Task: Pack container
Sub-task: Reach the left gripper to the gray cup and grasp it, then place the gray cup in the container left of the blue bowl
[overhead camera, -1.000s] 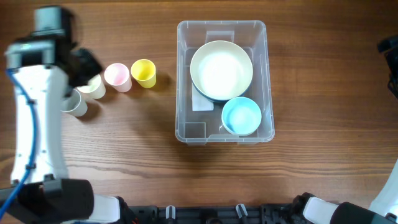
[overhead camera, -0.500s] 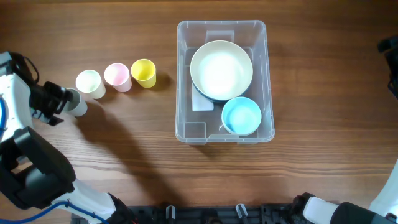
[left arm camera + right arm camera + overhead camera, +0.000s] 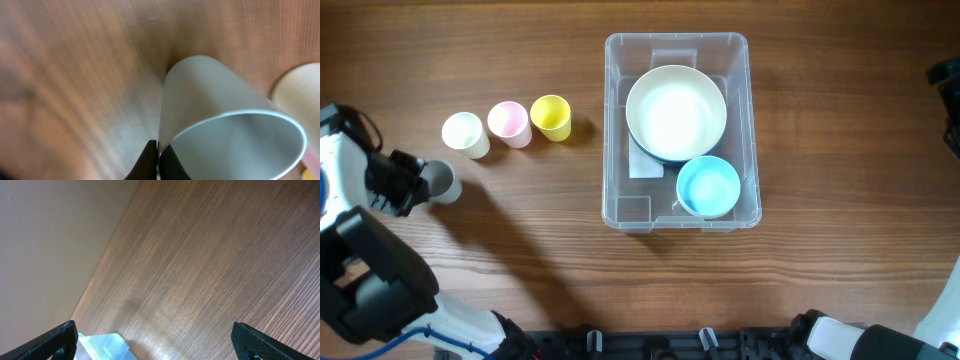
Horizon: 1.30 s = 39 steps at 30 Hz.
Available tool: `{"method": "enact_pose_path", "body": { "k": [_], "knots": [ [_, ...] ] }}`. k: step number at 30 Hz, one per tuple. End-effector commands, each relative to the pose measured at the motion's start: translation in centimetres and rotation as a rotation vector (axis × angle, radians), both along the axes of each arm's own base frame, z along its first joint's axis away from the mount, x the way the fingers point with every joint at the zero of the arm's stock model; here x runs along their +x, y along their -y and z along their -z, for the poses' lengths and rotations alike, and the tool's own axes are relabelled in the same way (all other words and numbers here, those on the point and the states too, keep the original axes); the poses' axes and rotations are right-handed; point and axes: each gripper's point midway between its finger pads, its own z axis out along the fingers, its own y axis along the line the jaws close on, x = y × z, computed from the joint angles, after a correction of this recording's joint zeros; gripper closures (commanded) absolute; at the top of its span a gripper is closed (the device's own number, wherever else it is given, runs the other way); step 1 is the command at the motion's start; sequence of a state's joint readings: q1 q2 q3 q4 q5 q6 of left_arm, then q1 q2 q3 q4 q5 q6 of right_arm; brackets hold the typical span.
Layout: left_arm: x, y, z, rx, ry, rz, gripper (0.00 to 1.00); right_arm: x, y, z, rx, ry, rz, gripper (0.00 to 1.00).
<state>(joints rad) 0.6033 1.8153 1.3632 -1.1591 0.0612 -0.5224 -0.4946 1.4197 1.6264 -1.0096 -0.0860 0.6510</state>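
One grey cup (image 3: 441, 181) is pinched by its wall in my left gripper (image 3: 420, 185), I think. The container (image 3: 676, 37) sits on the surface (image 3: 520, 240), well off to its right. My right gripper (image 3: 155, 335) is spread wide, empty.

Clear rectangular plastic tub (image 3: 676, 45), open-topped, sitting upright just right of center in the overhead shot.

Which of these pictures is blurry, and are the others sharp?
Left wrist view: the grey cup fills the lower right of the frame and the wood is smeared. Overhead view: sharp, a soft shadow on the table. Right wrist view: crisp wood grain.
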Motion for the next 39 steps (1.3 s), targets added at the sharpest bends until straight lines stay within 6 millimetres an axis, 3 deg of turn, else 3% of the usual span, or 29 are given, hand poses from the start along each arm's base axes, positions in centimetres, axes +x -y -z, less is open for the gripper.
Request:
{"method": "enact_pose_path", "body": {
  "k": [1,4,5,10,13,18,21,23,27,32,34,39],
  "knots": [
    [-0.2,0.2,-6.3,0.032,0.138,-0.014,0.96,0.1,0.0,0.0,0.008,0.002,0.002,0.0],
    [1.7,5.2,-11.5,-0.025,0.351,0.145,0.96,0.1,0.0,0.0,0.008,0.002,0.002,0.0],
    [2.3,7.8,-13.5,-0.033,0.424,0.221,0.96,0.1,0.0,0.0,0.008,0.002,0.002,0.0],
    [4.1,20.8,-18.0,-0.05,0.623,0.657,0.96,0.1,0.0,0.0,0.008,0.002,0.002,0.0],
    [3.6,30.8,-18.5,-0.046,0.687,0.986,0.96,0.1,0.0,0.0,0.008,0.002,0.002,0.0],
    [1.0,42.3,-16.0,0.009,0.714,1.382,0.96,0.1,0.0,0.0,0.008,0.002,0.002,0.0],
    [0.6,44.5,-13.9,0.038,0.668,1.413,0.96,0.1,0.0,0.0,0.008,0.002,0.002,0.0],
    [0.7,44.6,-12.9,0.041,0.633,1.388,0.96,0.1,0.0,0.0,0.008,0.002,0.002,0.0],
    [2.6,40.8,-12.3,0.147,0.565,1.238,0.96,0.1,0.0,0.0,0.008,0.002,0.002,0.0],
    [3.3,36.8,-10.4,0.176,0.455,1.166,0.96,0.1,0.0,0.0,0.008,0.002,0.002,0.0],
    [2.8,36.6,-8.8,0.152,0.411,1.177,0.96,0.1,0.0,0.0,0.008,0.002,0.002,0.0],
    [1.0,38.6,-3.7,0.057,0.299,1.283,0.96,0.1,0.0,0.0,0.008,0.002,0.002,0.01]
  ]
}}
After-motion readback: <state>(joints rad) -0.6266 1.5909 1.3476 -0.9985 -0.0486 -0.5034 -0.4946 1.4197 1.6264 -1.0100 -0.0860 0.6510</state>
